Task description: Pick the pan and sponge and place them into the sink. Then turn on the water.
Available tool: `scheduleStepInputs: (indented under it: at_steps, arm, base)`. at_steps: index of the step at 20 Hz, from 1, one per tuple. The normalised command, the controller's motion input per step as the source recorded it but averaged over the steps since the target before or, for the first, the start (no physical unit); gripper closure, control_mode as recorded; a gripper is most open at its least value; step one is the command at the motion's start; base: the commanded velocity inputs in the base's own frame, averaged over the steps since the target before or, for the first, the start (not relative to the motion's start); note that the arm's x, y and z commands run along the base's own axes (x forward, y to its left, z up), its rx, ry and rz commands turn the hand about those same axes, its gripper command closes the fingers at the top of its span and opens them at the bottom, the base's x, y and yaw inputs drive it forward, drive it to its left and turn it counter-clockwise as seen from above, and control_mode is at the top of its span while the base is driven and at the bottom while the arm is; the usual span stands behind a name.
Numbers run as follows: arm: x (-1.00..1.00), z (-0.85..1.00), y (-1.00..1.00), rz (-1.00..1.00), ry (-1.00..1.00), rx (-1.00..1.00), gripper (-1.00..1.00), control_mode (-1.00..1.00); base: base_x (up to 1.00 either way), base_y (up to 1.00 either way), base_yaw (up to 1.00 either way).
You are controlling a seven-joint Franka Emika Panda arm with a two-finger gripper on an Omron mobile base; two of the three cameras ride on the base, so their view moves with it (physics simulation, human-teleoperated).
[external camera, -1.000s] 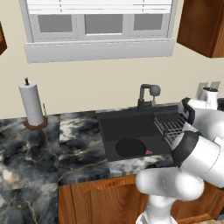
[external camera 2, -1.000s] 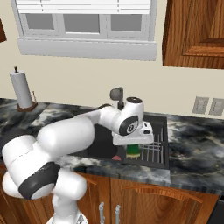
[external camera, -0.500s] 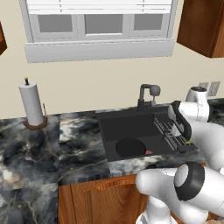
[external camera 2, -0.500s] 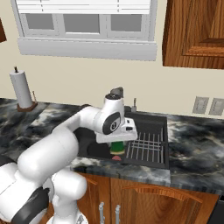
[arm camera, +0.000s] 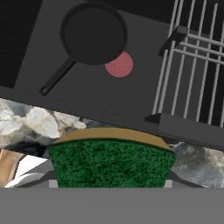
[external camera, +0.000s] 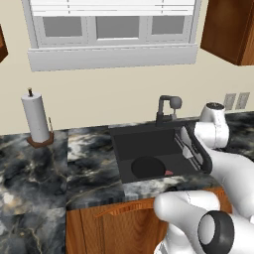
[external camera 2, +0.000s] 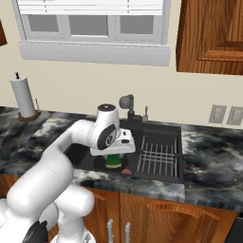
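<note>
Sponge (external camera 2: 113,161), green face showing, is gripped in the jaws of the gripper (external camera 2: 114,159), which has swung left since a second ago, from above the drying rack (external camera 2: 158,155) to the sink (external camera 2: 156,174) basin's near edge. Pan (external camera: 147,167) lies flat in the basin, left of the rack. Hand view adds its handle and the red mark (arm camera: 119,64) beside it.

sponge (arm camera: 110,161) covering tool's fingertips, rack (arm camera: 192,74) cropped
</note>
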Motion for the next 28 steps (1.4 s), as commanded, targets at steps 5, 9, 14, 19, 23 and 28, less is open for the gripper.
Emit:
scheduleStepInputs:
  at_steps: [5,9,14,19,23,28]
  arm:
    - [0.01,-0.08,0.4,-0.02,0.0,0.02,1.0,-1.0]
    - [0.11,-0.01,0.35,0.0,0.0,0.0,1.0,-1.0]
    - [0.13,0.0,0.27,0.0,0.02,0.0,1.0,-1.0]
    - [0.15,-0.06,0.2,0.0,0.0,0.02,1.0,-1.0]
    - [0.18,-0.06,0.23,0.0,0.0,0.02,1.0,-1.0]
    - [0.23,-0.11,0.2,0.0,0.0,0.03,1.0,-1.0]
  base:
    - [0.0,0.0,0.0]
    - [0.0,0.0,0.0]
    - [0.0,0.0,0.0]
    - [0.0,0.0,0.0]
    - [0.0,0.0,0.0]
    - [0.0,0.0,0.0]
